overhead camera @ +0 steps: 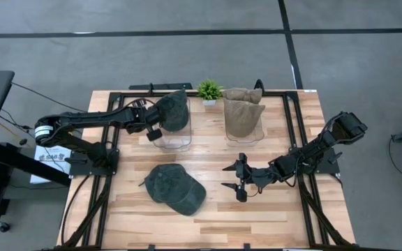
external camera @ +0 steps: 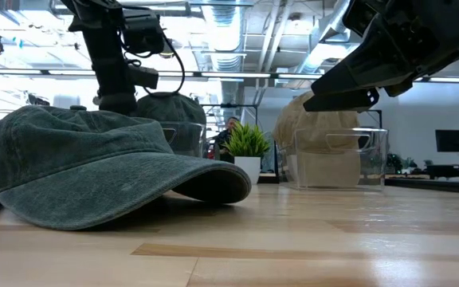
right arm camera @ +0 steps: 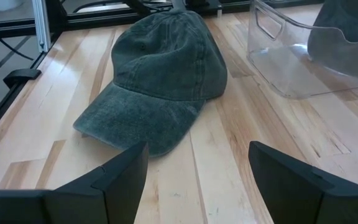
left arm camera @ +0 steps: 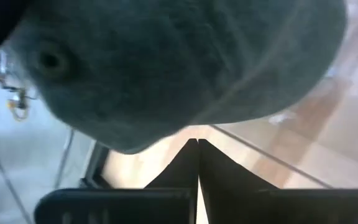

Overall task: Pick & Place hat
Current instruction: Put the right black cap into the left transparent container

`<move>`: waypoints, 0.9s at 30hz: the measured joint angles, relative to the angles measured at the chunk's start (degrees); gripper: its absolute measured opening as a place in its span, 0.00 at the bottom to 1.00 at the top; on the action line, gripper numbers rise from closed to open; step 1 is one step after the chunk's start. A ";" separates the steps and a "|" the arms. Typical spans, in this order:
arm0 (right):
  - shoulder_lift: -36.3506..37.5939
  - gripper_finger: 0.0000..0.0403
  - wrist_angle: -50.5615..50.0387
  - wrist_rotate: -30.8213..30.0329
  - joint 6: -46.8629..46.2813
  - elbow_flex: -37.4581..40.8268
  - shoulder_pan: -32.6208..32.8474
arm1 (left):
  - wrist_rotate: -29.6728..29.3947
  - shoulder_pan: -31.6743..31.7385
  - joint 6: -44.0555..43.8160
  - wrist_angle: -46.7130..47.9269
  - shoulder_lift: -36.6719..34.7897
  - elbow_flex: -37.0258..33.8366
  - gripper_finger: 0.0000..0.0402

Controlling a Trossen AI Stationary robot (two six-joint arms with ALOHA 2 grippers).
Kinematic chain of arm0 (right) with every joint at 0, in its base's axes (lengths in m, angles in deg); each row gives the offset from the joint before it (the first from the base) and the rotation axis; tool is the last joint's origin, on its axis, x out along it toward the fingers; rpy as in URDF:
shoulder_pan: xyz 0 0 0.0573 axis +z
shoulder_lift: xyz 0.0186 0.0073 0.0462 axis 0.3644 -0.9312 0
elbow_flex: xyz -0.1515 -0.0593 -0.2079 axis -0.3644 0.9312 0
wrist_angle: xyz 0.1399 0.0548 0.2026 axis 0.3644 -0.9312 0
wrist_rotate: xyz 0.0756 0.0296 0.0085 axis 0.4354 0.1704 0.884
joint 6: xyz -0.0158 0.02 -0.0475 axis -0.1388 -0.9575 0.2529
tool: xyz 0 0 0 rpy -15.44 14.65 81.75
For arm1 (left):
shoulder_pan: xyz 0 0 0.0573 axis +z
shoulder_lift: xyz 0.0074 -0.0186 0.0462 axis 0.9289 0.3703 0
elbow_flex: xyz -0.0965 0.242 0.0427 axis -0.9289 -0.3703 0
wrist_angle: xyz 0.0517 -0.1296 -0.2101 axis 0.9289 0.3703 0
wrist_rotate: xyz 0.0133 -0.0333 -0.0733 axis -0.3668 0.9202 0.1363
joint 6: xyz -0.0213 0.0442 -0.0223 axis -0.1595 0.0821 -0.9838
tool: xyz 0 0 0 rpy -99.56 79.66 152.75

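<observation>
High view shows two dark green denim caps: one lies flat on the pale wooden table (overhead camera: 271, 216), near its front middle, the loose green cap (overhead camera: 175, 188); the other, the stowed green cap (overhead camera: 173, 111), sits in the left clear plastic bin (overhead camera: 173, 139) at the back. The left gripper (overhead camera: 151, 130) hangs at that bin's edge, just beside the stowed cap, its fingers (left arm camera: 197, 180) pressed together with nothing between them. A tan cap (overhead camera: 243, 111) fills the right clear bin (overhead camera: 246, 134), with a small potted plant (overhead camera: 209, 90) between the bins. The right gripper (overhead camera: 233, 178) hovers above the table, near the loose cap's side, jaws spread wide and empty, pointed at it. The step in hand looks like the left arm's work at the stowed cap. To grasp the loose cap well, I would come in low toward the stiff brim or the crown's edge, straddle one fabric fold rather than the whole cap, and close only once both fingers flank it.
</observation>
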 joint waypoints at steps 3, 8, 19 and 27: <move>0.00 0.67 0.00 0.00 0.00 0.00 0.00 | -2.26 0.00 1.79 -1.27 0.00 0.00 0.02; 0.00 0.67 -0.02 0.00 0.00 0.00 0.00 | -2.80 0.00 5.33 -4.74 0.00 0.00 0.02; 0.00 0.67 0.00 0.00 0.00 0.00 0.00 | -4.46 0.41 11.32 -12.98 -0.02 0.00 0.02; 0.00 0.67 -0.01 0.00 0.00 0.00 0.00 | -4.46 2.65 11.34 -13.83 -0.04 0.00 0.02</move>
